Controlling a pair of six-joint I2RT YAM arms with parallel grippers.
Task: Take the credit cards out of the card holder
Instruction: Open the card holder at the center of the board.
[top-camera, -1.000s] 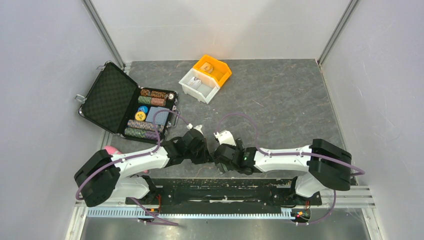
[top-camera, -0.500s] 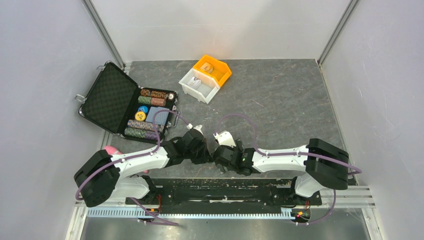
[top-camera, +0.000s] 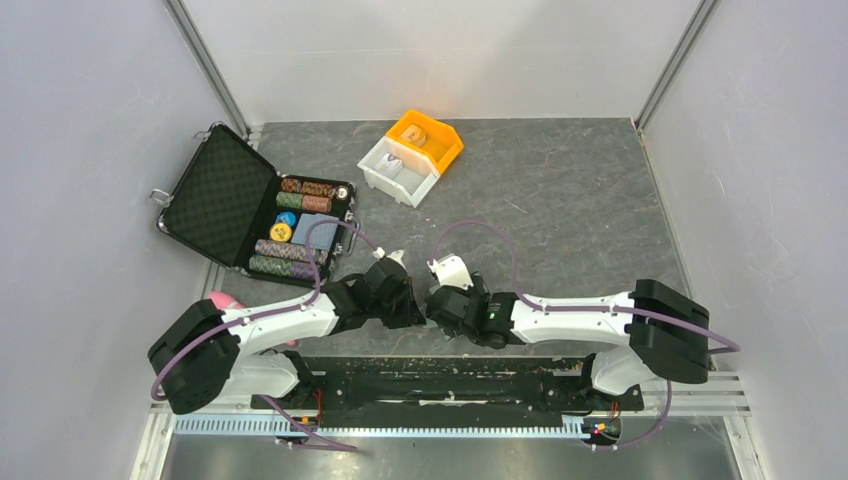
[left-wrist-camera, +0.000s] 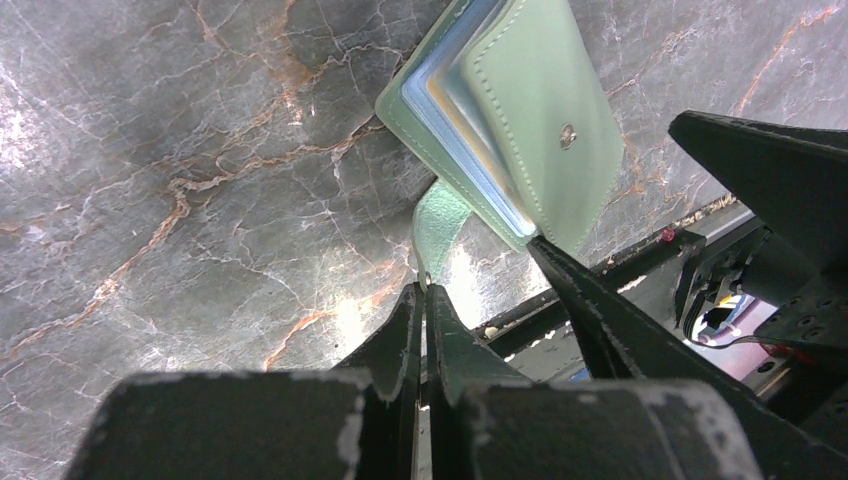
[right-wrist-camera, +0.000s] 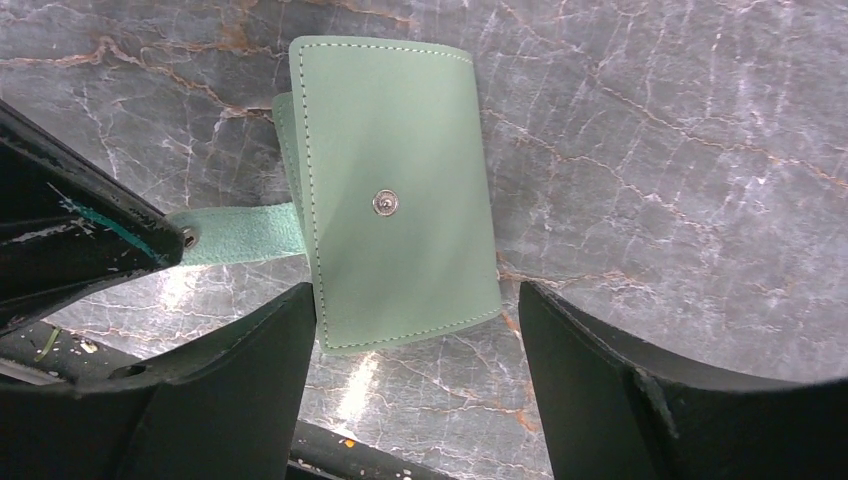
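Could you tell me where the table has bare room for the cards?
Bare: the table right of the bins, up to the right wall. Crowded: the front middle, where the left gripper and right gripper meet at the card holder, and the left, by the case.

Card holder (right-wrist-camera: 400, 200) in close: pale green leather-look skin, smooth, soft satin sheen, fine stitching round the edge. Dead centre on it, a small shiny metal snap (right-wrist-camera: 384, 203). Off its side, the tab (right-wrist-camera: 240, 247) looks rougher, suede-like, matt. Between its panels, clear glossy plastic pockets (left-wrist-camera: 462, 150) catch the light. Beneath it, the table (right-wrist-camera: 650, 150): grey veined stone-look top with a polished gleam. Flanking it, the right gripper (right-wrist-camera: 415, 290) shows matt black plastic fingers (right-wrist-camera: 230, 390). At the tab, the left gripper (left-wrist-camera: 425, 290) is black too, fingers (left-wrist-camera: 395, 350) scuffed pale along the edges.
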